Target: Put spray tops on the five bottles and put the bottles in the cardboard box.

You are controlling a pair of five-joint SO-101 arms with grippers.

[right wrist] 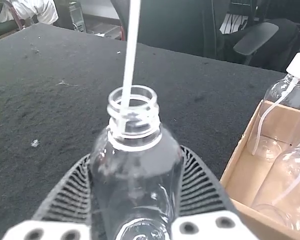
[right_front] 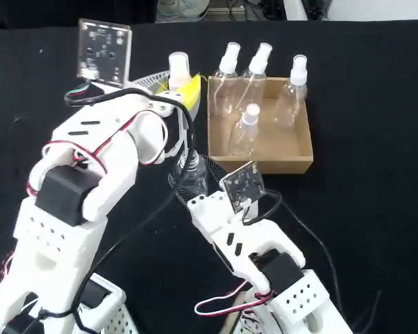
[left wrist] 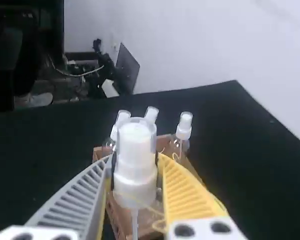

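My left gripper is shut on a white spray top, held above the table just left of the cardboard box. Its thin dip tube hangs down into the open neck of a clear bottle. My right gripper is shut on that bottle, holding it upright in front of the box's left corner. Several capped clear bottles stand inside the box; one is nearer the front.
Black cloth covers the table. The box sits at the back centre-right. The arms' white bases fill the front left and front middle, with cables trailing. Room stays free to the right of the box.
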